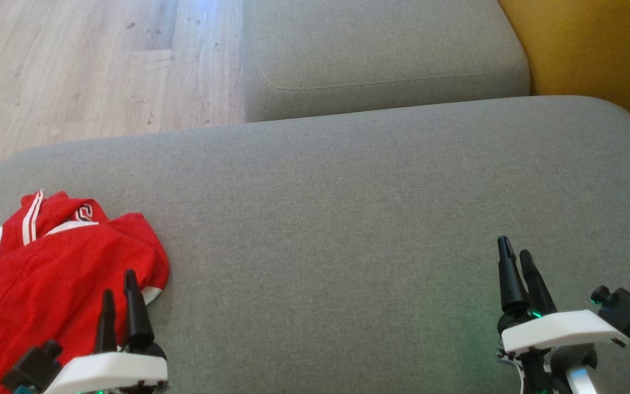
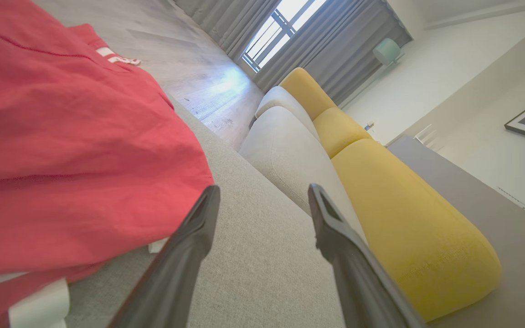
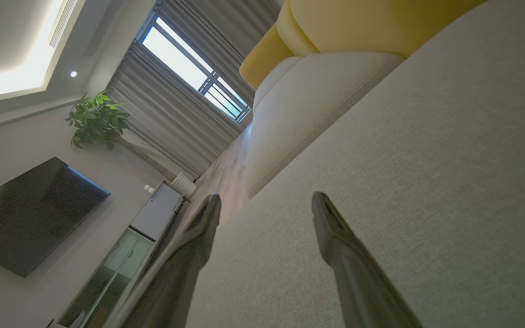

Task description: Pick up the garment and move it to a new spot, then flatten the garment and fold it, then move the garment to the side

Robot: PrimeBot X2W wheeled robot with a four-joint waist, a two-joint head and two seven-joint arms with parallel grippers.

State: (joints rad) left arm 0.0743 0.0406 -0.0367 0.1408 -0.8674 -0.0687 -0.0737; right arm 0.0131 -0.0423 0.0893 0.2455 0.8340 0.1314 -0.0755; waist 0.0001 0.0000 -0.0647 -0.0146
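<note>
Looking down from the head, you had the red garment [image 1: 63, 273] bunched at the sofa cushion's [image 1: 348, 219] near left corner, your left gripper [image 1: 118, 283] spread and empty by its hem, ready to grab. From the left wrist, cloth lay beside one finger. From the right wrist, your right gripper [image 3: 266, 195] gaped, empty.

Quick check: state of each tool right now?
Left tool: open, empty, at the red garment's edge.
Right tool: open, empty, over the grey cushion.
</note>
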